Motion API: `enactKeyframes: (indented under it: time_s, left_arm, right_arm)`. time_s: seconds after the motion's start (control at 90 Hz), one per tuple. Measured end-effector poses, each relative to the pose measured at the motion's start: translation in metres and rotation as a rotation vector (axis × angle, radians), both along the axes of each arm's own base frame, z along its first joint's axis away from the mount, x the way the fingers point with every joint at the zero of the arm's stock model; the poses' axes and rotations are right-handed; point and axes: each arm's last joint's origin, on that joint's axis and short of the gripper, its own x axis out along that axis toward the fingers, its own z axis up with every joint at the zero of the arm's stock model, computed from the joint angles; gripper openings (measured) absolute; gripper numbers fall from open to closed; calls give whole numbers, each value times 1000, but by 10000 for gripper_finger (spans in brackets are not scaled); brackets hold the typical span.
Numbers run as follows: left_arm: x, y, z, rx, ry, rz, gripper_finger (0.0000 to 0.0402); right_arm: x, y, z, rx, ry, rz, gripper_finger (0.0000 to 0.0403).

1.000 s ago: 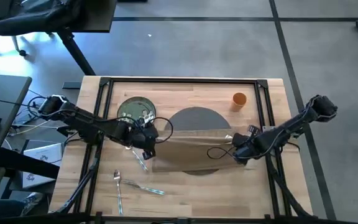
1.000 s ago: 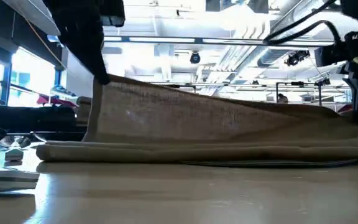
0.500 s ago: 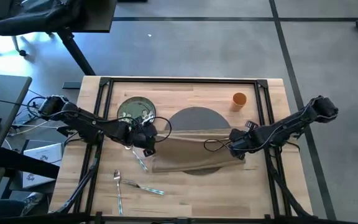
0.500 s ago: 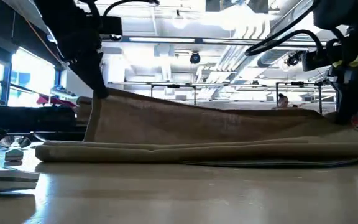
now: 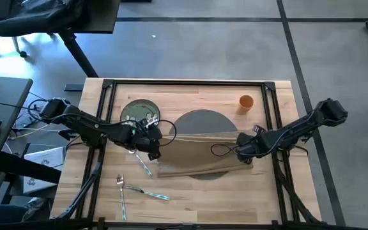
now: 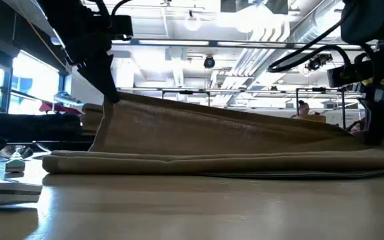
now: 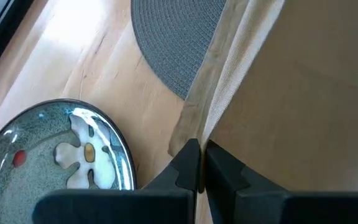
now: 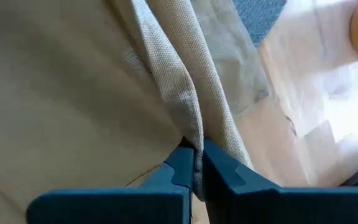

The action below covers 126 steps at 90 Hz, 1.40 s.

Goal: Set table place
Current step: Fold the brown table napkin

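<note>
Holding the napkin [image 5: 197,153] clamped in both my left gripper [image 5: 155,149] and right gripper [image 5: 243,151], I have taken hold of its right edge at the mat's right side; folding continues.

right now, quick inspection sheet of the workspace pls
surface: wooden table with a black rail frame.
job's things: beige napkin held up at two corners, draped over the grey mat; green floral plate far-left of the mat; orange cup far-right; cutlery loose near the front edge.
clutter: nothing seen.
grippers: left gripper and right gripper each pinch a napkin edge.
cables: loops at both wrists, lying over the napkin.
surroundings: office chair and a dark desk to the left.
</note>
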Motion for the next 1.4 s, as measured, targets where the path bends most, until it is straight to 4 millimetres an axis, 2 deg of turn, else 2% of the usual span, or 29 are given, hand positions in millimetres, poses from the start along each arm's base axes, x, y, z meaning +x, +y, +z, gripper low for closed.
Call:
enactKeyframes:
  time_s: [0.156,0.322,0.478,0.667,0.8,0.967,1.089,1.211,1.4]
  left_arm:
    - [1,2,0,-3,-1,7,20]
    - [2,8,0,-32,8,22,78]
    - [8,12,12,-124,5,10,125]
    - [16,6,24,-164,-80,-22,138]
    - [25,-8,21,-238,-140,-149,136]
    - [39,-21,-3,-340,-238,-243,135]
    - [46,-24,-29,-370,-218,-259,135]
    - [51,-26,-48,-386,-167,-253,135]
    - [56,-28,-68,-407,-112,-237,135]
  right_arm:
    - [0,0,0,4,5,-5,25]
    - [-1,-5,2,20,42,-56,108]
    - [-2,-15,20,-3,118,-105,189]
    - [0,-22,47,56,48,-73,245]
    - [6,-12,51,285,-152,108,254]
    - [13,-4,30,457,-340,238,251]
    - [10,-5,7,487,-327,232,240]
    - [5,-8,-4,500,-302,219,226]
    - [2,-22,-12,288,-294,191,209]
